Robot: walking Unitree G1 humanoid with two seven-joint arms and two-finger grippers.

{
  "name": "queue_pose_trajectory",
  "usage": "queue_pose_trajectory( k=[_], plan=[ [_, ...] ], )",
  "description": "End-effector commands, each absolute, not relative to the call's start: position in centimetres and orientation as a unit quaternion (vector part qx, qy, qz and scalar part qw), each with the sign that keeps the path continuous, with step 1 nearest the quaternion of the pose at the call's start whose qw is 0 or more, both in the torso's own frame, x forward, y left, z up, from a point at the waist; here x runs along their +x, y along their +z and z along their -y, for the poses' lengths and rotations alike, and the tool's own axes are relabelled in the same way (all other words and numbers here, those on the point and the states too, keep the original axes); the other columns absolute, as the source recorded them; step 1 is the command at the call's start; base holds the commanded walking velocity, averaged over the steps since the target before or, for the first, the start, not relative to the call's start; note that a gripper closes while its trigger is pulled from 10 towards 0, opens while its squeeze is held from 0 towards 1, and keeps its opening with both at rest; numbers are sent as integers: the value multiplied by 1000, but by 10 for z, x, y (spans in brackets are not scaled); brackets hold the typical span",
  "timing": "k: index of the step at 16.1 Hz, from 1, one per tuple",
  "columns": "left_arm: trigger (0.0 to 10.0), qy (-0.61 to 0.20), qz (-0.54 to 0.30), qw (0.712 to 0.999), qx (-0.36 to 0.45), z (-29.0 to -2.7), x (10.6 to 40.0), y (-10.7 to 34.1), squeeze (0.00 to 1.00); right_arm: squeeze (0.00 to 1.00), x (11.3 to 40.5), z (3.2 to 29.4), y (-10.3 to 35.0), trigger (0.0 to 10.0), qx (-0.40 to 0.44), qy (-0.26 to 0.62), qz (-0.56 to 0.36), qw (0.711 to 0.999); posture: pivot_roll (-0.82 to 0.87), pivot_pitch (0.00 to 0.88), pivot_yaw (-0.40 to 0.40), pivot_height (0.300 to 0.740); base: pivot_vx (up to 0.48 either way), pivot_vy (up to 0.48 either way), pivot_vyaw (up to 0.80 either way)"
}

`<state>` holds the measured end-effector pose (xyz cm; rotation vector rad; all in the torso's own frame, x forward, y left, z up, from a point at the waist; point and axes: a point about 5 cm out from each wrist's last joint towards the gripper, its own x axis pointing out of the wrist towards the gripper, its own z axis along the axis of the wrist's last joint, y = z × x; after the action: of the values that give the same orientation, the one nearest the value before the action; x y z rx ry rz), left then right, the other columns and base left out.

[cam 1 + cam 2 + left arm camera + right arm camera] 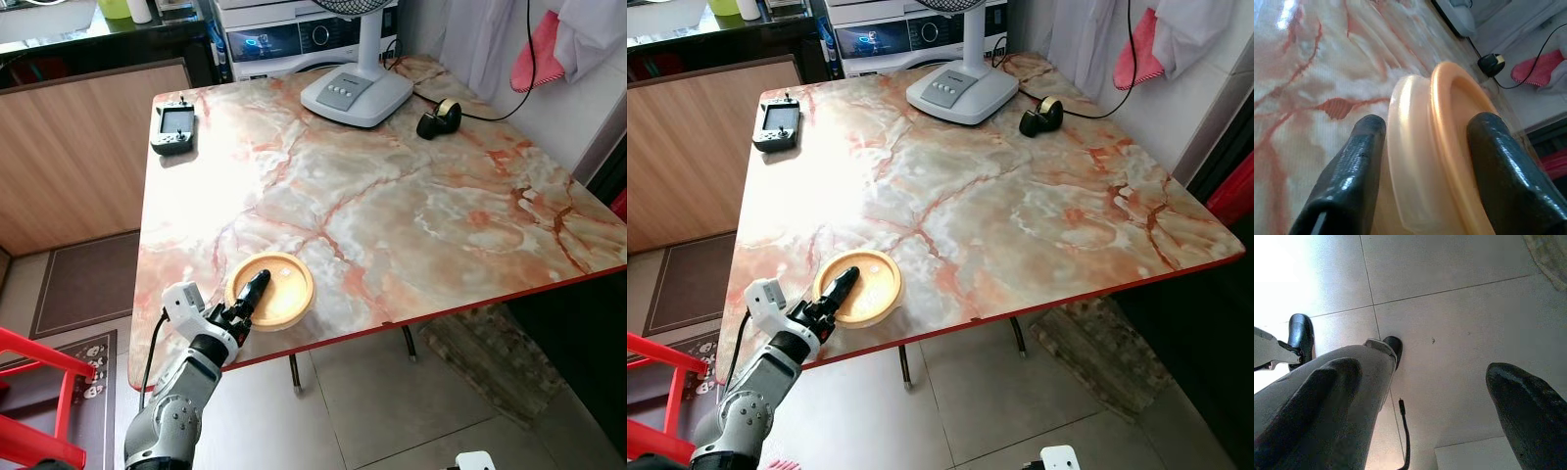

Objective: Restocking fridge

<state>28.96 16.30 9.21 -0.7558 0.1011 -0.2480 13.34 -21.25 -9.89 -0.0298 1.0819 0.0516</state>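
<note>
A round yellow-orange lidded container [276, 288] sits near the front left edge of the marble table [411, 196]. My left gripper [253, 294] reaches over the table edge onto the container's near side. In the left wrist view its two black fingers [1352, 171] straddle the container's rim [1444, 147], one on each side, close against it. My right arm hangs idle; its gripper [1420, 401] points at the tiled floor with the fingers wide apart.
A white fan base [355, 93] and a black tape dispenser [439, 118] stand at the table's far side, a handheld controller [174, 127] at the far left. A red frame [39, 401] stands to my left on the floor. A cable [1405, 440] lies on the tiles.
</note>
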Motion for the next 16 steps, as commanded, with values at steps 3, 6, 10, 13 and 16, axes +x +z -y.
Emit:
queue_pose_trajectory(
  k=[3, 6, 10, 13, 16],
  plan=[
    [0, -116, -43, 923, -365, -164, 292, 97, 0, 0, 129, 213, -101, 10000, -16, 29, -524, 851, 89, 82, 9, 740, 0, 0, 0],
    [0, -123, -28, 926, -357, -163, 295, 106, 0, 0, 128, 213, -101, 10000, -17, 31, -525, 850, 90, 74, 9, 740, 0, 0, 0],
    [0, -153, -14, 944, -291, -151, 296, 122, 0, 0, 127, 213, -101, 10000, -18, 33, -527, 849, 90, 63, 9, 740, 0, 0, 0],
    [0, -163, -5, 943, -291, -146, 298, 129, 0, 0, 127, 212, -101, 10000, -18, 35, -527, 849, 93, 63, 9, 740, 0, 0, 0],
    [0, -140, 14, 932, -335, -151, 299, 134, 0, 0, 128, 212, -101, 10000, -16, 33, -526, 850, 92, 77, 8, 740, 0, 0, 0]
  ],
)
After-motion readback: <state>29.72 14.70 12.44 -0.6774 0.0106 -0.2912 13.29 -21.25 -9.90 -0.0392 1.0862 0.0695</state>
